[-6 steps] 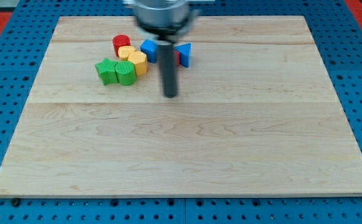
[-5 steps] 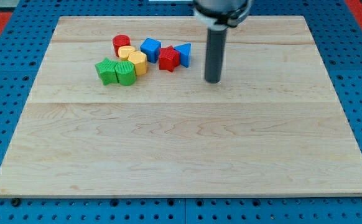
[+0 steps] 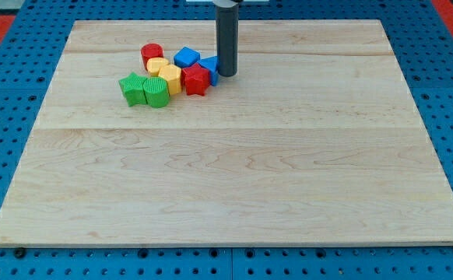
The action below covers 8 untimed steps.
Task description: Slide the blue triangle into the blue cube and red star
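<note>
Where my tip (image 3: 226, 74) touches, blue triangle (image 3: 209, 67), red star (image 3: 196, 80)

Note that the rod (image 3: 226, 35) hides at most a small edge of the blue triangle (image 3: 210, 66). The rod's upper end is cut off above the desk (image 3: 226, 171).

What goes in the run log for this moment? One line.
tip: right of blue triangle, touching | triangle: against red star, blue cube | cluster: packed
</note>
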Tool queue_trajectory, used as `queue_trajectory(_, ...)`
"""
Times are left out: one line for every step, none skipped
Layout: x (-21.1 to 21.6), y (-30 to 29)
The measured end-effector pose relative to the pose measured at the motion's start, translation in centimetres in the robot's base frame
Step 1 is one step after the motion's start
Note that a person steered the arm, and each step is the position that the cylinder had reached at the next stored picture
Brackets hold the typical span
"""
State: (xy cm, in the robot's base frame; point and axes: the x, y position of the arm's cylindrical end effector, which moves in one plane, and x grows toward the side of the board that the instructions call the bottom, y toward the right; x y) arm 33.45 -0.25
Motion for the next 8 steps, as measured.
queue_trajectory(1.8,-0.7)
queue_trajectory(1.9,-4.8)
queue_trajectory(1.9,-7.2)
queue_trajectory(2.1,-7.2)
queue_trajectory(2.9,-5.3)
queue_trajectory(3.2,-5.2)
queue_trajectory(3.3,-1.7)
queue_trajectory(3.0,-0.7)
